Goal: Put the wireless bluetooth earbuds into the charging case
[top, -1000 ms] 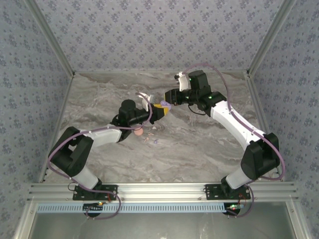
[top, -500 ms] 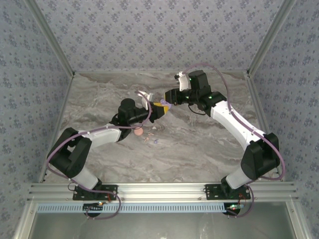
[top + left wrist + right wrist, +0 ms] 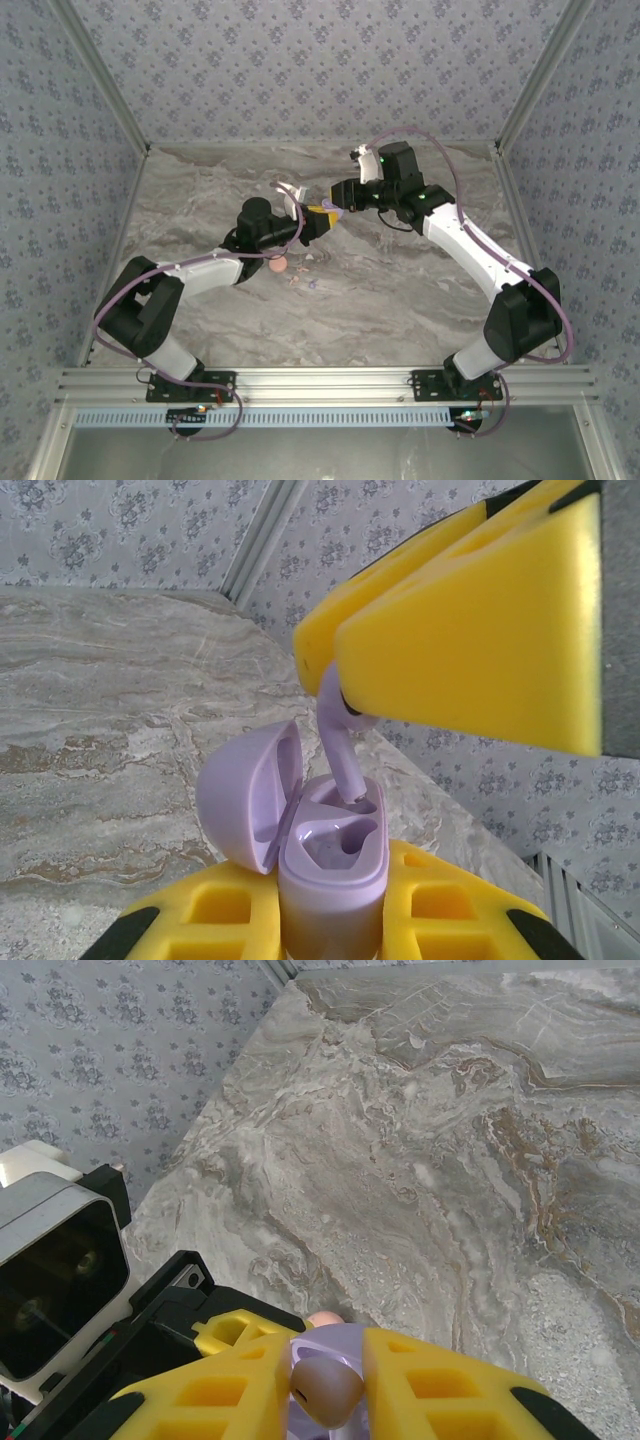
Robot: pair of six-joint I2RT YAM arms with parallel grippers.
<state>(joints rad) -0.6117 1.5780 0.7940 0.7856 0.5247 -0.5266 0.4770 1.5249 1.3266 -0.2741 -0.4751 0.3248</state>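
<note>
Marbled grey bench (image 3: 100,710) lies below. Your left jaws grip an open lavender case (image 3: 330,875); your right jaws, just above, pinch an earbud (image 3: 338,742), stem tip at its socket.

walls (image 3: 300,70): blue-grey floral wallpaper on three sides | tabletop (image 3: 400,300): grey-veined marble | near edge: aluminium rail (image 3: 320,382)

Bright even light, soft shadows, nr fgnd blurry.

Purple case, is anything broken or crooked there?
Nothing stands out. The purple case stands upright in the left gripper with its lid open, and the right gripper holds a purple earbud stem-down at its socket.
</note>
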